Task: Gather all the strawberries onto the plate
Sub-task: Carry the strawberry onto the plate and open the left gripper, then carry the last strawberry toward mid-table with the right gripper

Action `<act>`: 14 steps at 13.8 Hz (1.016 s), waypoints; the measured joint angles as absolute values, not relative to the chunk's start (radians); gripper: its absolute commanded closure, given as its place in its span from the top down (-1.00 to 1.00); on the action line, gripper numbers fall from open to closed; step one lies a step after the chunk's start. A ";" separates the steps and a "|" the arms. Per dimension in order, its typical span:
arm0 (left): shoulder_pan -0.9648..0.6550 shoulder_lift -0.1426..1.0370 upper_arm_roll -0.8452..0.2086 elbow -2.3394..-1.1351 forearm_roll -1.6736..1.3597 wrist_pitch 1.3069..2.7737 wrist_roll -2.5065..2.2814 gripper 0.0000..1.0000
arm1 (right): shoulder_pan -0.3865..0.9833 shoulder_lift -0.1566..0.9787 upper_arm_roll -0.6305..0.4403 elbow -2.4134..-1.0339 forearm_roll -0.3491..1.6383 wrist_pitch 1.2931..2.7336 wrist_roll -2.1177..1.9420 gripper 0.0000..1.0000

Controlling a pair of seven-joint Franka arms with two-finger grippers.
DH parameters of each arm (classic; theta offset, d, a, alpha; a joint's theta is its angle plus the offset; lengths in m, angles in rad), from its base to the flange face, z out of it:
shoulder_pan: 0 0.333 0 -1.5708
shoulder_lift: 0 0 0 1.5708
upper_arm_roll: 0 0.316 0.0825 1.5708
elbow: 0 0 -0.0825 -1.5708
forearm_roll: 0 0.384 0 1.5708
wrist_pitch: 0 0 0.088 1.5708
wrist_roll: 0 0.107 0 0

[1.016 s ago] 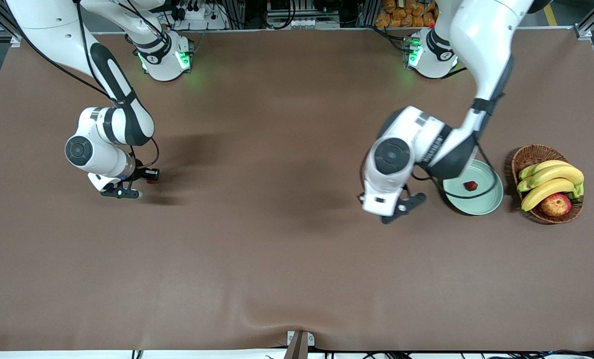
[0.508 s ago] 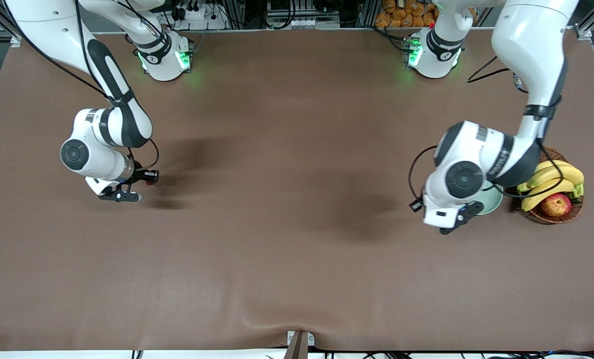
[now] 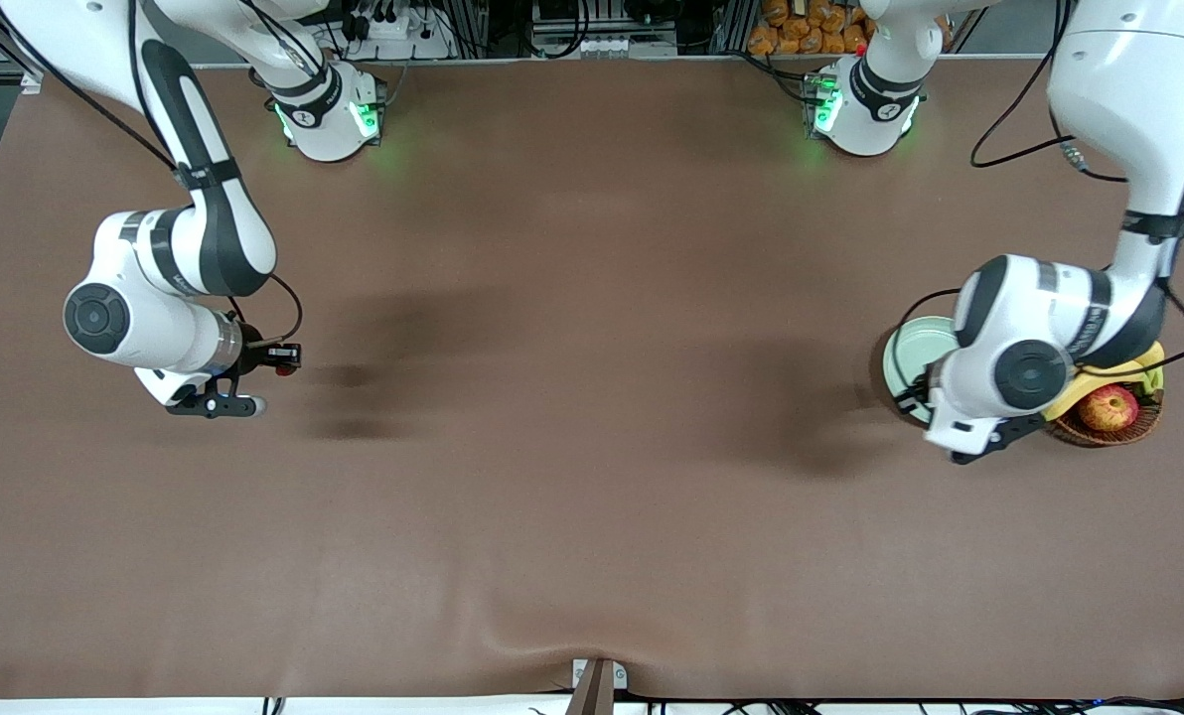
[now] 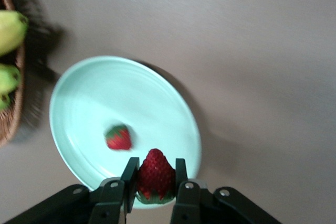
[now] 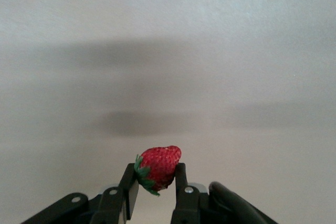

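Observation:
The mint-green plate (image 3: 905, 353) lies beside the basket at the left arm's end of the table, mostly covered by the left arm. The left wrist view shows the plate (image 4: 157, 103) with one strawberry (image 4: 118, 137) lying in it. My left gripper (image 4: 155, 174) is shut on a second strawberry (image 4: 155, 171) and holds it over the plate's rim. My right gripper (image 5: 156, 174) is shut on a third strawberry (image 5: 158, 165) and holds it above bare table at the right arm's end.
A brown wicker basket (image 3: 1113, 425) with bananas (image 3: 1099, 382) and a red-yellow apple (image 3: 1109, 407) stands right beside the plate; its rim (image 4: 11, 114) is close to the left gripper. The brown table (image 3: 572, 447) runs between the two arms.
The left arm has swung toward the basket and now covers most of the plate. The right arm has shifted with its strawberry toward its own end of the table.

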State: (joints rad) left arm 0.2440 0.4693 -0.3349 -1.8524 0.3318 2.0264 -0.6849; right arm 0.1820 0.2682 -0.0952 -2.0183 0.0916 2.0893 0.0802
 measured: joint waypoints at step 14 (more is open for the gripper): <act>0.396 0.526 -0.334 -1.942 0.398 2.175 -0.535 1.00 | 0.637 0.260 -0.084 -1.799 0.175 1.973 0.801 -0.73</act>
State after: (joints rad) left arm 0.3959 0.5262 -0.3341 -1.9416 0.3978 2.1746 -0.5350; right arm 0.6367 0.2599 -0.0841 -1.7992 0.1747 1.9734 0.8007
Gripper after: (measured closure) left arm 0.648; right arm 0.674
